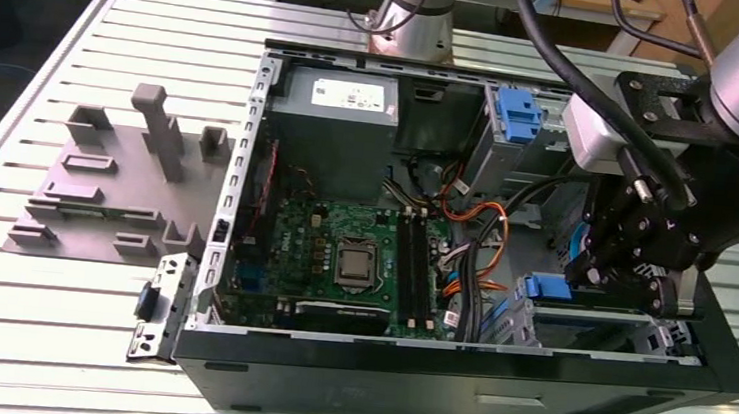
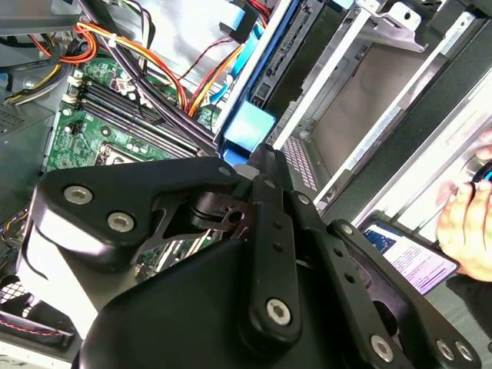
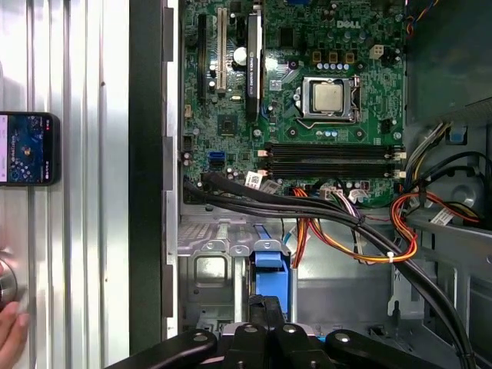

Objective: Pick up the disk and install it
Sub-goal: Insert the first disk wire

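First wrist view: matte black gripper (image 3: 266, 311) is pressing its fingers together, holding nothing, tips right at glossy blue plastic end of disk (image 3: 269, 275), which is sitting in grey sheet-metal cage (image 3: 204, 277) beside green mobo (image 3: 307, 115). White PSU sticker (image 1: 352, 93): print unreadable.

You have an open computer case (image 1: 463, 366) lying on the slatted surface (image 1: 50, 340). Inside you see a green motherboard (image 1: 300, 236), a grey power supply (image 1: 336, 129) and orange cables (image 1: 483, 217). A grey peg fixture (image 1: 103, 194) sits beside it, on the exterior view's left; a phone (image 3: 27, 148) lies outside the case.
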Available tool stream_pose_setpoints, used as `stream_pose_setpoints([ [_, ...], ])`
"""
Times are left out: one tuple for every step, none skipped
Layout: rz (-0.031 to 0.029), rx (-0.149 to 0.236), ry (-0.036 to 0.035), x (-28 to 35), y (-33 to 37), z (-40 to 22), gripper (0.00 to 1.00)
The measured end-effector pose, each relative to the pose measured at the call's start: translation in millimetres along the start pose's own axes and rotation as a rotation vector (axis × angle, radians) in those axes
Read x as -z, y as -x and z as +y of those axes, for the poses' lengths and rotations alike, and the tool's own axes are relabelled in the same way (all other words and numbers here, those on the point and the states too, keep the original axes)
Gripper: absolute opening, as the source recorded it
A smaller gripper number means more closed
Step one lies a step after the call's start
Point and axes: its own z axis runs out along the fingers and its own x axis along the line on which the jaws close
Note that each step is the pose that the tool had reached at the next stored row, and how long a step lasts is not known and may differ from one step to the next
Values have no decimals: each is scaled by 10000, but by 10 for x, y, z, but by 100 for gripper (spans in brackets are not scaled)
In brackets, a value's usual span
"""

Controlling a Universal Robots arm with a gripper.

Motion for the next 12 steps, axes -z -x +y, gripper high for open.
stream_pose_setpoints([
  [0,0,0,0,0,-3,11],
  [-3,-1,0,-2,0,-14,11],
  [-2,0,0,-2,0,-32,11],
  [-2,-1,2,-3,1,-60,11],
  [-1,0,6,-5,2,-96,11],
  [0,1,11,-8,2,-139,11],
  [-1,-1,15,-13,2,-184,11],
  [0,-1,19,-17,3,-229,11],
  [-1,-1,23,-22,3,-276,11],
  [0,0,26,-26,4,-322,11],
  [0,-2,28,-30,4,-366,11],
  [-1,-2,29,-35,5,-411,11],
])
